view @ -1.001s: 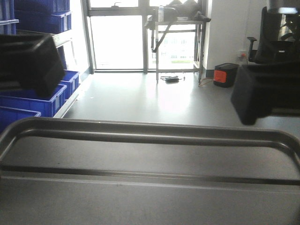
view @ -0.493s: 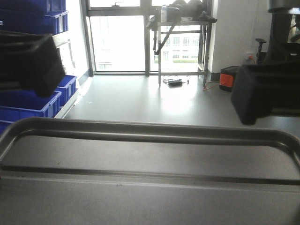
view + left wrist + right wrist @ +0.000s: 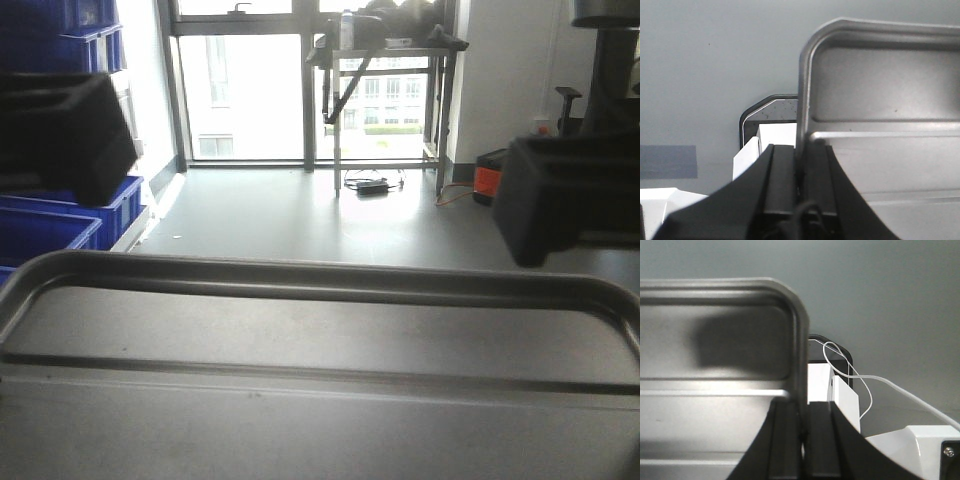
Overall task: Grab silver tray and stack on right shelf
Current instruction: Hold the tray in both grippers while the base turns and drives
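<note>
- The silver tray (image 3: 320, 330) was carried in the air between the two arms, held level above the grey floor (image 3: 300, 215) and filling the lower half of the front view.
- The left hand (image 3: 799, 150) was clamped on the tray's left rim, with one finger outside the rim and one inside.
- The right hand (image 3: 802, 410) gripped the right rim in the same way, closed tight on the metal.
- The right shelf was not visible in any view. Ahead were bright windows (image 3: 250, 90), a metal stand (image 3: 385, 60) and blue bins (image 3: 60, 215) at the left edge.
- The step in hand looked like the carry: the tray was grasped and lifted, but not yet brought to the shelf.
- The next move probably called for bringing the shelf into view, keeping both grips firm and the tray level, then lining its edge up with the rollers.
- Compared with a second before, the tray and both hands sat at the same place in the picture. The room had shifted: the bins slid further left and the stand grew slightly larger, so the base seemed to be moving.
</note>
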